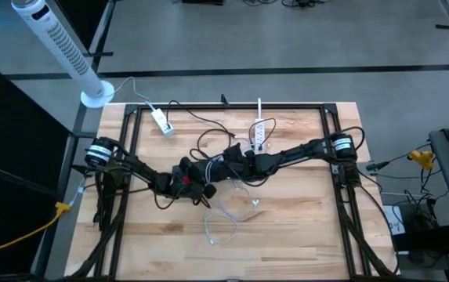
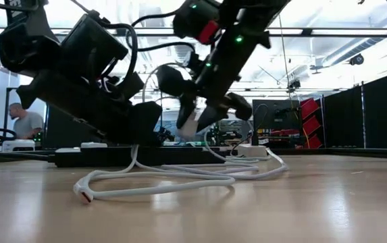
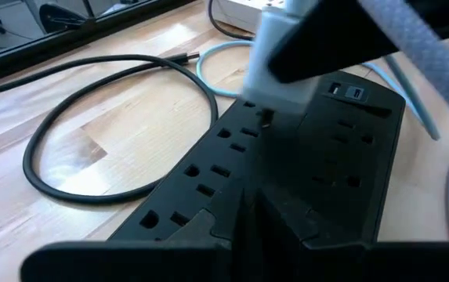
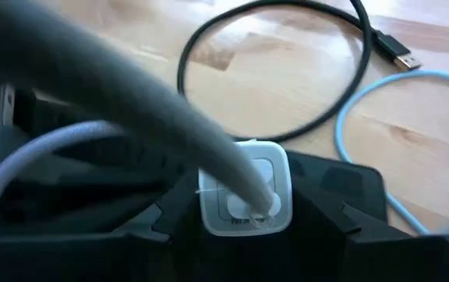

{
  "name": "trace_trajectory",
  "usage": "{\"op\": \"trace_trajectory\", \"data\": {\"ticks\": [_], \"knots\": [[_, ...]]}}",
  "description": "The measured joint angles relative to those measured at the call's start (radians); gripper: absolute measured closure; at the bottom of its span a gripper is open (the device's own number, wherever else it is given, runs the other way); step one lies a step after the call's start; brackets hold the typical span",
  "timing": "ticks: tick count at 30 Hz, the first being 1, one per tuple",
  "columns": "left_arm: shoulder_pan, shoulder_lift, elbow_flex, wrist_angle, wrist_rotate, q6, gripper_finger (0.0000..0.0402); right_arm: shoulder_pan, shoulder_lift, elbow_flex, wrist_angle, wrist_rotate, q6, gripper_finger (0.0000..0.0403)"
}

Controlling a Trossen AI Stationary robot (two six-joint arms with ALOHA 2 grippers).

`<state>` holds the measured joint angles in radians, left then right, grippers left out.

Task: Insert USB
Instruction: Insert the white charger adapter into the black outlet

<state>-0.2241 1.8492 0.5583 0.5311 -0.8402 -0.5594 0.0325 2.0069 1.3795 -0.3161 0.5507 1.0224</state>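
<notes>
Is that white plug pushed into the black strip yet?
Not yet. The white plug hangs just above the strip, prongs still showing.

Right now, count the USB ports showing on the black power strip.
2, side by side on the black power strip: one USB port, the other. The white plug may hide more.

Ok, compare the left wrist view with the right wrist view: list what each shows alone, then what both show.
Left wrist only: the outlet rows and two USB ports on the black power strip, with the white charger poised above it.
Right wrist only: the right gripper clamping the charger.
Both: charger, black cable loop and its loose USB plug, light-blue cable, wooden table.
</notes>
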Motion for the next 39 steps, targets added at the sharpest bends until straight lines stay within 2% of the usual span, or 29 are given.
{"op": "trace_trajectory", "data": {"ticks": [9, 26, 39], "knots": [[0.000, -0.002, 0.002, -0.017, 0.021, -0.032, 0.0378, -0.003, 0.043, 0.131, -0.297, 0.035, 0.139, 0.0262], [-0.002, -0.002, 0.002, -0.027, 0.024, -0.034, 0.0378, 0.016, 0.095, 0.158, -0.308, 0.014, 0.260, 0.0262], [-0.003, -0.002, 0.002, -0.027, 0.023, -0.052, 0.0378, 0.015, 0.096, 0.188, -0.358, -0.022, 0.233, 0.0262]]}}
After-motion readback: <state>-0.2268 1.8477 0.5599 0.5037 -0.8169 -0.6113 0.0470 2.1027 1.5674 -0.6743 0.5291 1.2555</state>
